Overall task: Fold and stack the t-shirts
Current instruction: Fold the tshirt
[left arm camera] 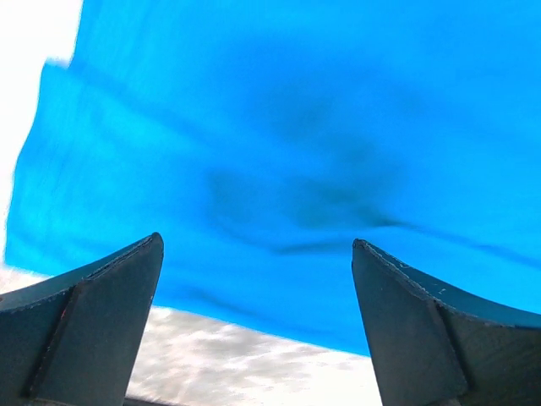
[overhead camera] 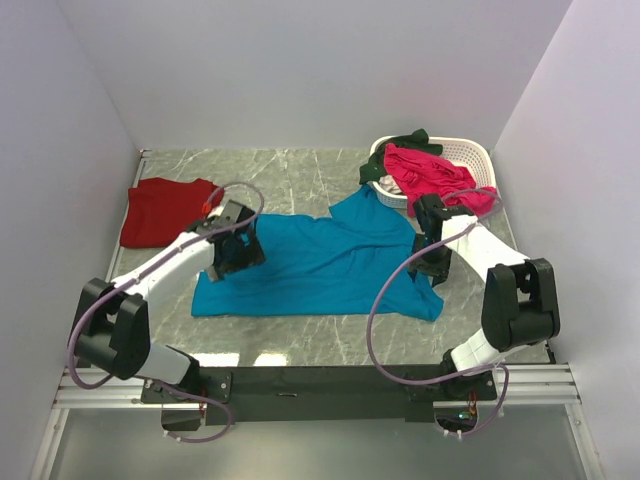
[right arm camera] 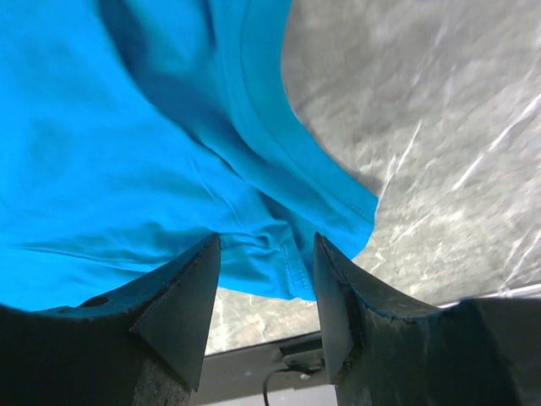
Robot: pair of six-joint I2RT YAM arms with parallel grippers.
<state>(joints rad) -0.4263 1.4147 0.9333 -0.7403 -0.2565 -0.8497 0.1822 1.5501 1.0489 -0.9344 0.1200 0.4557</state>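
A teal-blue t-shirt (overhead camera: 320, 262) lies spread on the marble table, its collar end toward the basket. My left gripper (overhead camera: 226, 268) is open and empty above the shirt's left part; in the left wrist view the blue cloth (left arm camera: 287, 152) fills the frame beyond the fingers (left arm camera: 110, 313). My right gripper (overhead camera: 432, 268) is open and empty over the shirt's right edge; the hem (right arm camera: 287, 262) lies between the fingers (right arm camera: 186, 296). A dark red t-shirt (overhead camera: 162, 210) lies folded at the far left. Pink (overhead camera: 430, 178) and dark green (overhead camera: 400, 148) t-shirts hang from the basket.
A white slatted basket (overhead camera: 462, 156) stands at the back right corner. White walls close in the table on the left, back and right. The metal rail with the arm bases (overhead camera: 320, 385) runs along the near edge.
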